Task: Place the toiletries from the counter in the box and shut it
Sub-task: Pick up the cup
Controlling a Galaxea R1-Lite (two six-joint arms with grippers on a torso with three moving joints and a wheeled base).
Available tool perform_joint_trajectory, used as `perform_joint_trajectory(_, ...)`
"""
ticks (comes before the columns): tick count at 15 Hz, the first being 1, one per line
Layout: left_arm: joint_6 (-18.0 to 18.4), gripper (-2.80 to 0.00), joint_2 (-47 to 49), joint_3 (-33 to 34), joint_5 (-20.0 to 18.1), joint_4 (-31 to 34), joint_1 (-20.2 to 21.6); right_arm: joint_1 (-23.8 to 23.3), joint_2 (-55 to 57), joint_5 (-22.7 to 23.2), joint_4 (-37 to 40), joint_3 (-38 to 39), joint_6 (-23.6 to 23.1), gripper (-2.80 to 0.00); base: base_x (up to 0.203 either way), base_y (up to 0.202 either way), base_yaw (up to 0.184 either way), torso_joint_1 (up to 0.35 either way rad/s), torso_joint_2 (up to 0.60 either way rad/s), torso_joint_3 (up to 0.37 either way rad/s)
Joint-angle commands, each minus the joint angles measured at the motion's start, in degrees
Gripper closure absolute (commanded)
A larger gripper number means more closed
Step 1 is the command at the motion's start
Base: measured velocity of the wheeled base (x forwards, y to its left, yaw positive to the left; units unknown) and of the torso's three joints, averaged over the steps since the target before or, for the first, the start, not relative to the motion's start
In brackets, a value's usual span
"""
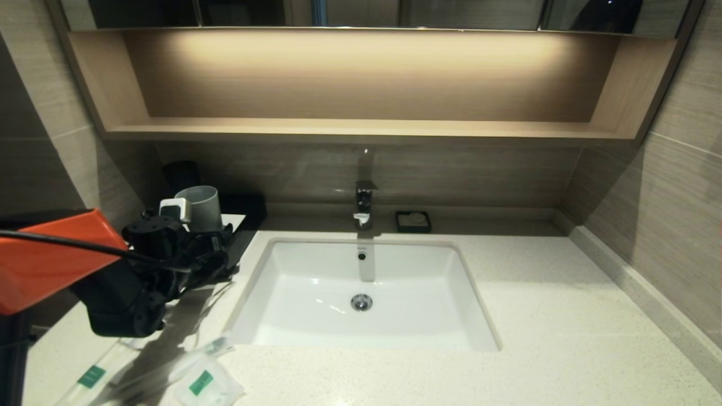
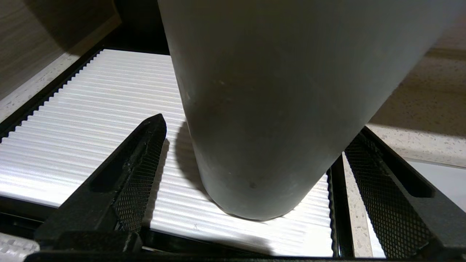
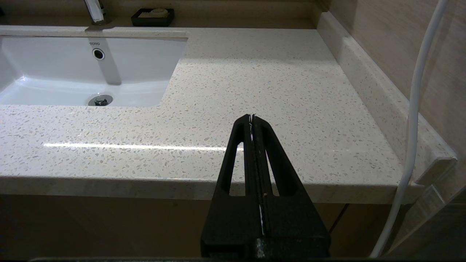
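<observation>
The box (image 1: 243, 239) is low and black and stands at the back left of the counter (image 1: 564, 316); its white ribbed top panel (image 2: 91, 127) shows in the left wrist view. A grey cup (image 1: 198, 206) stands on that panel. My left gripper (image 2: 258, 127) is open, with one finger on each side of the cup's base (image 2: 255, 109); in the head view it (image 1: 217, 234) is mostly hidden by the arm. Two wrapped sticks (image 1: 90, 376) (image 1: 217, 347) and a white sachet (image 1: 204, 383) lie at the counter's front left. My right gripper (image 3: 251, 117) is shut and empty over the counter's front edge.
The white sink basin (image 1: 316, 293) is set into the middle of the counter, with a faucet (image 1: 364, 203) behind it. A small black soap dish (image 1: 413, 221) sits by the back wall. A wooden shelf (image 1: 361, 128) hangs above. A white cable (image 3: 411, 109) hangs at the right.
</observation>
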Motion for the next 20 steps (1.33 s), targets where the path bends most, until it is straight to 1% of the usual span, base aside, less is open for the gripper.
perform_joint_trajectory(1, -0.07, -2.80, 0.66, -0.63, 0.08, -0.46, 0.02, 0.01, -0.09, 0.01, -0.02, 0.07, -0.08, 0.00, 0.000, 0.000, 0.000, 0.000, 0.00, 0.000)
perform_joint_trajectory(12, -1.04, -2.80, 1.71, -2.82, 0.08, -0.44, -0.07, 0.01, -0.09, 0.01, -0.02, 0.07, -0.08, 0.00, 0.000, 0.000, 0.000, 0.000, 0.00, 0.000)
perform_joint_trajectory(15, -1.04, -2.80, 2.23, -3.60, 1.31, -0.53, -0.07, 0.01, -0.09, 0.01, -0.02, 0.09, 0.00, 0.00, 0.000, 0.000, 0.000, 0.000, 0.00, 0.000)
perform_joint_trajectory(19, -1.04, -2.80, 2.21, -4.08, 1.40, -0.70, -0.07, 0.01, -0.09, 0.01, -0.02, 0.05, -0.05, 0.00, 0.000, 0.000, 0.000, 0.000, 0.00, 0.000)
perform_joint_trajectory(20, -1.04, 0.00, 2.32, -4.22, 1.40, -0.70, -0.05, 0.01, -0.09, 0.01, -0.02, 0.07, 0.00, 0.00, 0.000, 0.000, 0.000, 0.000, 0.00, 0.000)
